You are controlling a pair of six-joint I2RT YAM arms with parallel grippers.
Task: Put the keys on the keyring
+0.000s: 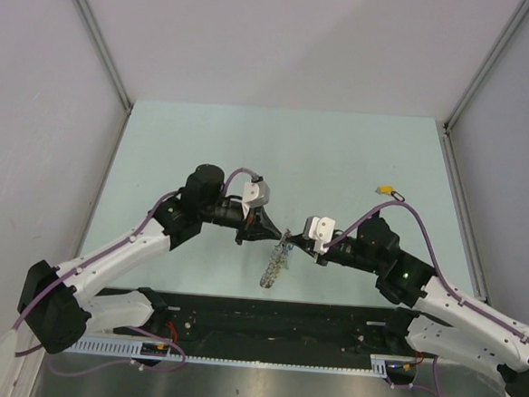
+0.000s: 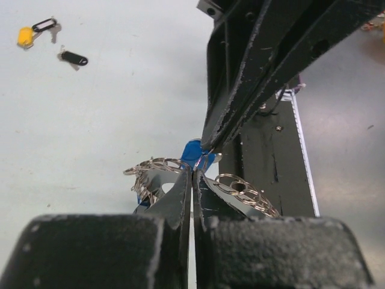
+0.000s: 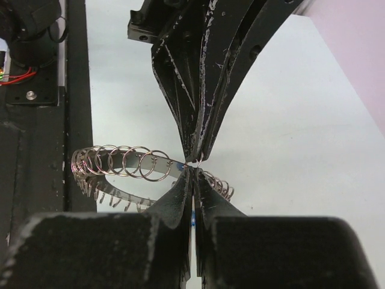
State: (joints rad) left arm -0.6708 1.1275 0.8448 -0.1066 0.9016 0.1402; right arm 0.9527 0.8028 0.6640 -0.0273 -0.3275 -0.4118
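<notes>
Where the two arms meet over mid-table, tip to tip:

- Left gripper (image 1: 278,231): fingers (image 2: 177,201) pressed together, nipping the band of the keyring (image 3: 120,162).
- Right gripper (image 1: 291,238): fingers (image 3: 174,201) likewise together, clamped on the same spot of the band from the opposite side.
- Keyring: silver band edged with small wire loops. It is held between both sets of tips, curves away to either side of them and trails toward the arm bases.
- Blue tag (image 2: 194,152): at the meeting point, just beyond the left tips. Which fingers touch it I cannot tell.
- Table (image 1: 205,140): pale green.
- Farther off, to the right: yellow key (image 1: 385,189) and black key (image 1: 398,196), lying near each other, well apart from the ring.
</notes>
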